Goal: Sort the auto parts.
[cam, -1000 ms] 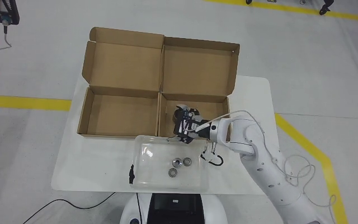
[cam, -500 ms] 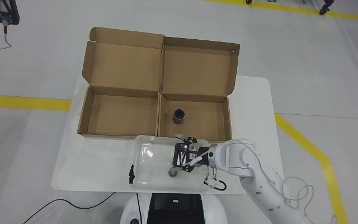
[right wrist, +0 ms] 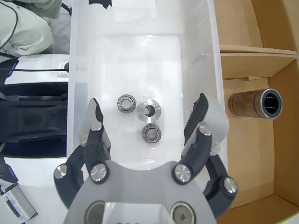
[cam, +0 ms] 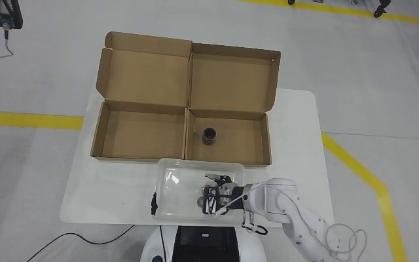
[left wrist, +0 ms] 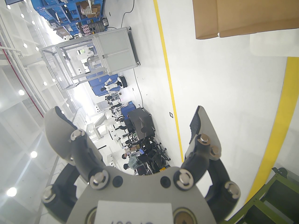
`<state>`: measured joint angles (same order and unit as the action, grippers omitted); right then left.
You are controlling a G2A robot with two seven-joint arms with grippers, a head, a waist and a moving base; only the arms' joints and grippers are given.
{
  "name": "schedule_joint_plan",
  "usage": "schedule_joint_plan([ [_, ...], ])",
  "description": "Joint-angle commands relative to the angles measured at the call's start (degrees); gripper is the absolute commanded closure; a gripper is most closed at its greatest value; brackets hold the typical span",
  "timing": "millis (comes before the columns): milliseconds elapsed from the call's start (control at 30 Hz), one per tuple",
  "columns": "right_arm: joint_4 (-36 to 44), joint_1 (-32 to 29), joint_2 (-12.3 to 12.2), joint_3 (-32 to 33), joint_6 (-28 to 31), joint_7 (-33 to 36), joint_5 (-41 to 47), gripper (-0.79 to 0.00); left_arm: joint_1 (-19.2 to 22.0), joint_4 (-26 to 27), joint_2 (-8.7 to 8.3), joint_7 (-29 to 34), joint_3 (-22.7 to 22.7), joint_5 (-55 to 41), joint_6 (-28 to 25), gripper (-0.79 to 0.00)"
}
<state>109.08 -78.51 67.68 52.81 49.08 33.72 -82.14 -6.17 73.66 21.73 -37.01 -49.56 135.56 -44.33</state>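
A silver conical collar (right wrist: pixel 148 111) with a round bore is seen on the floor of the clear bin (right wrist: pixel 211 24), flanked by two ribbed bearing rings (right wrist: pixel 126 103). Above them the right claw (right wrist: pixel 147 104) is held wide open, empty. A dark cylindrical bearing (right wrist: pixel 254 104) lies in the cardboard box (right wrist: pixel 268 36) beside the bin. The left claw (left wrist: pixel 127 115) is spread open, empty.

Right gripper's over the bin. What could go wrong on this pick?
The shiny silver cone-shaped bushing and two small steel roller bearings sit bunched together; the open right gripper could grab two or scatter them. One of its fingers hangs close to the clear plastic bin's wall and might clip it going down.
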Motion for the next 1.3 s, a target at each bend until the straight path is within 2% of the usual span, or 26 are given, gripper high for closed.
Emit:
schedule_joint_plan([
  [0,-0.4,0.1,0.0,-1.1,-0.6,0.4,-1.4,-0.64,0.0,0.0,0.0,0.0,0.0,0.0,0.0,-0.785],
  [533,-10.2,2.8,0.6,-3.9,-5.8,-3.6,-1.2,-0.631,0.0,0.0,0.0,0.0,0.0,0.0,0.0,-0.785],
  [700,-12.1,3.9,0.7,-4.7,-6.5,-5.6,-1.3,-0.573,0.0,0.0,0.0,0.0,0.0,0.0,0.0,-0.785],
  [867,-13.2,4.7,0.9,-5.8,-7.0,-5.6,-1.7,-0.379,0.0,0.0,0.0,0.0,0.0,0.0,0.0,-0.785],
  [1067,-14.6,5.5,1.2,-6.7,-8.0,-4.9,-1.1,-0.302,0.0,0.0,0.0,0.0,0.0,0.0,0.0,-0.785],
  [1133,-14.7,5.7,1.3,-7.0,-8.2,-4.7,-0.8,-0.219,0.0,0.0,0.0,0.0,0.0,0.0,0.0,-0.785],
  [1200,-14.7,5.9,1.3,-7.2,-8.3,-4.7,-0.7,0.0,0.0,0.0,0.0,0.0,0.0,0.0,0.0,-0.785],
  [1267,-14.3,5.9,1.3,-7.2,-8.1,-5.5,-0.5,0.0,0.0,0.0,0.0,0.0,0.0,0.0,0.0,-0.785],
])
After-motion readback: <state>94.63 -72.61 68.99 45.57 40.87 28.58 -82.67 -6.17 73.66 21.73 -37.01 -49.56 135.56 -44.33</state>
